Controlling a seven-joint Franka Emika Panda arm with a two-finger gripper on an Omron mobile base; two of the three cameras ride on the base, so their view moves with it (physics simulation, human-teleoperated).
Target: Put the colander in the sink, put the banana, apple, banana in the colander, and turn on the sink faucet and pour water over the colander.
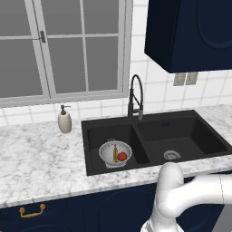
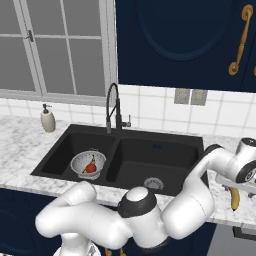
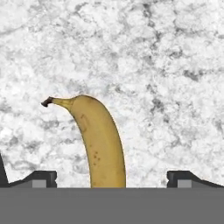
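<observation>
**Second banana between spread fingers, right of the sink**

The gripper [image 3: 112, 179] was wide, its tips well apart on either side of the banana [image 3: 99, 142], which lay on the marble counter [image 3: 166, 65] right of the sink [image 2: 165, 150]. Likely risks: the curved fruit could roll or pivot as the fingers closed, or slip during the long carry leftward. The colander [image 1: 115, 153] sat in the left basin, holding an apple [image 1: 122, 156] and another banana [image 1: 115, 153]. The faucet [image 1: 135, 97] showed no water.
</observation>
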